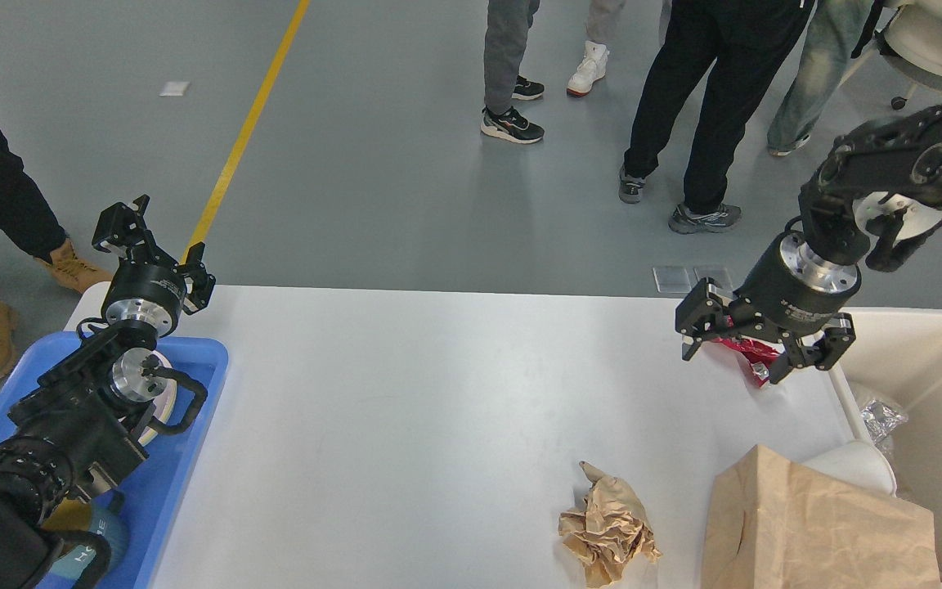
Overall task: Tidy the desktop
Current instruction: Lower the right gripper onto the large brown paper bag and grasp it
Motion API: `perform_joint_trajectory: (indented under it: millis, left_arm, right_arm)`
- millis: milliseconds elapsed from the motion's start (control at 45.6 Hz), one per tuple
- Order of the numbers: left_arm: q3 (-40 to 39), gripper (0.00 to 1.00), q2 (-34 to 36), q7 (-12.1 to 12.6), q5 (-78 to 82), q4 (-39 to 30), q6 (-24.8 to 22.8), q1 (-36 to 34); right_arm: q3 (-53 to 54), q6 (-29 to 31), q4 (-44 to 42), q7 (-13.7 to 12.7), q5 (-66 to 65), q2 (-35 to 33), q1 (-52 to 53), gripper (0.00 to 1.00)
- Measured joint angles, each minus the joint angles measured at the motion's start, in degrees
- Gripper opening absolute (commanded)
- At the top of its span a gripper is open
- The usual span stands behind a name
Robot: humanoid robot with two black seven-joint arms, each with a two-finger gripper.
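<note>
Two grippers spread | right gripper (737,357) straddles red wrapper (745,353) near desktop (438,409) right edge, grip unclear | left gripper (156,237) empty, over blue tray (201,360) | no legible writing

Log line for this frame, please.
right gripper: open over red wrapper | left gripper: open, empty | crumpled paper on desktop

Two black jointed arms — each with a polished silver metal wrist ring — ending in a black two-fingered left gripper (154,231) and right gripper (737,360).
</note>
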Motion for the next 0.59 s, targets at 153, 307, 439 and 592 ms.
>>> perform_joint_trajectory:
  millis: [153, 307, 439, 592]
  left_arm:
    - [0.00, 0.96, 0.00, 0.00, 0.00, 0.00, 0.00, 0.00]
    - [0.00, 0.96, 0.00, -0.04, 0.00, 0.00, 0.00, 0.00]
    - [0.00, 0.96, 0.00, -0.04, 0.00, 0.00, 0.00, 0.00]
    - [0.00, 0.96, 0.00, -0.04, 0.00, 0.00, 0.00, 0.00]
  right_arm:
    - [0.00, -1.49, -0.30, 0.01, -1.09, -0.13, -7.70, 1.00]
    - [0.31, -5.19, -0.90, -0.07, -2.54, 0.25, -13.72, 1.00]
    - [0.46, -8.01, -3.02, -0.08, -3.43, 0.29, -18.42, 1.00]
    - [0.40, -9.61, -8.56, -0.10, -3.56, 0.50, -25.83, 0.97]
